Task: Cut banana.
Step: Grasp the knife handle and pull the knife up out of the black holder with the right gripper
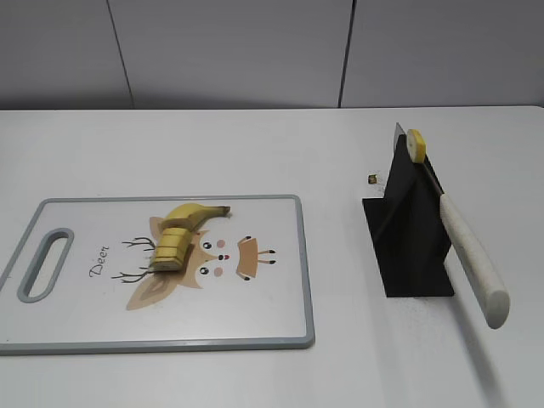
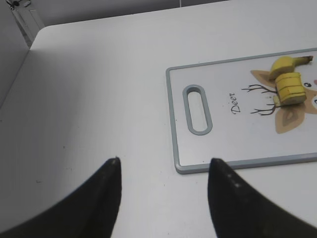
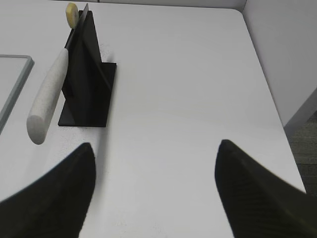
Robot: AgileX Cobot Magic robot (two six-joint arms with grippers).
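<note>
A banana [image 1: 189, 216] lies on the grey-rimmed cutting board [image 1: 255, 323], its lower end cut into several slices [image 1: 171, 248]. It also shows in the left wrist view [image 2: 287, 63] with the slices [image 2: 289, 87]. A knife with a white handle [image 1: 476, 262] rests on a black stand [image 1: 408, 238], a banana slice [image 1: 416, 144] stuck on its blade. The right wrist view shows the knife handle [image 3: 47, 96], the stand [image 3: 89, 84] and the stuck slice [image 3: 72, 14]. My left gripper [image 2: 163, 161] is open and empty, left of the board. My right gripper [image 3: 154, 145] is open and empty, right of the stand.
The board has a handle slot [image 2: 197, 109] at its left end. A small dark crumb [image 1: 372, 179] lies on the white table beside the stand. The table's right edge [image 3: 267, 99] runs near the right gripper.
</note>
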